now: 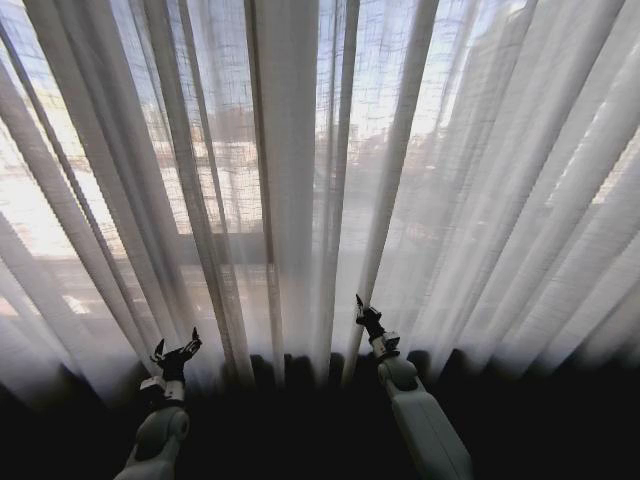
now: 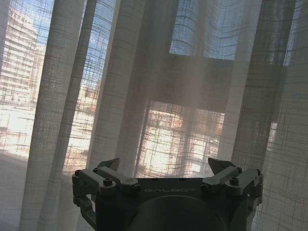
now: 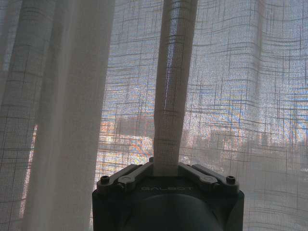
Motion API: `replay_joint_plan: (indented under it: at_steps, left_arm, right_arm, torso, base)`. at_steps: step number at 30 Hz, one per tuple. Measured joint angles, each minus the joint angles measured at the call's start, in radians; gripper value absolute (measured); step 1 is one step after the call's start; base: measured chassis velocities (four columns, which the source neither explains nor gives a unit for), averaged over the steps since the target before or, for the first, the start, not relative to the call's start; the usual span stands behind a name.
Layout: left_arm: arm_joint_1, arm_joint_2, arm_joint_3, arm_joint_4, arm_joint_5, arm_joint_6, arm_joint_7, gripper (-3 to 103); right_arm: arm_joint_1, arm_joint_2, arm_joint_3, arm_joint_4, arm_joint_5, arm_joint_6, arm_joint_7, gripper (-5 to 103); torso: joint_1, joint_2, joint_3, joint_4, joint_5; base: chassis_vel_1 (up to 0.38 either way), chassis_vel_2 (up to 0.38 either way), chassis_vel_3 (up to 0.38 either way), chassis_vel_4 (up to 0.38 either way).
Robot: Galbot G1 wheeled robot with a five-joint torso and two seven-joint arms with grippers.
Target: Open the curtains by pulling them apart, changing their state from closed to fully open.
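- Curtains [image 1: 300,150] hang closed across the whole window ahead of me, pleats running top to bottom, hems down near my arms.
- Right gripper [image 1: 362,305] is raised at the centre, just right of where the two panels meet.
- Right fingers [image 3: 134,172] are clenched on one pleat of the curtains [image 3: 168,96]; the fold runs straight up out of the closed jaws.
- Left gripper [image 1: 176,348] is lower and off to the left, up close to the fabric near the hem.
- Left fingers [image 2: 108,166] are released, spread wide, holding nothing; curtains [image 2: 144,96] hang just beyond the tips. Cannot tell whether the tips touch the fabric.
- Window frame [image 2: 202,72] shows dark through the weave behind the curtains, with buildings [image 2: 19,53] outside.
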Motion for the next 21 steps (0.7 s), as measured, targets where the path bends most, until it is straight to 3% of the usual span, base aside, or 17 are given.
replay_joint_plan:
  at_steps: [11,21]
  left_arm:
    - [0.000,0.000,0.000,0.000,0.000,0.000,0.000,100]
    - [0.000,0.000,0.000,0.000,0.000,0.000,0.000,100]
  right_arm:
    - [0.004,-0.010,0.005,-0.002,0.014,0.003,-0.016,0]
    - [0.001,-0.035,0.017,0.006,0.039,0.004,-0.024,0]
  torso:
    - [0.000,0.000,0.000,-0.0003,0.0001]
    - [0.000,0.000,0.000,-0.0003,0.0004]
  base:
    - [-0.225,-0.222,0.230,0.207]
    - [-0.336,-0.333,0.336,0.325]
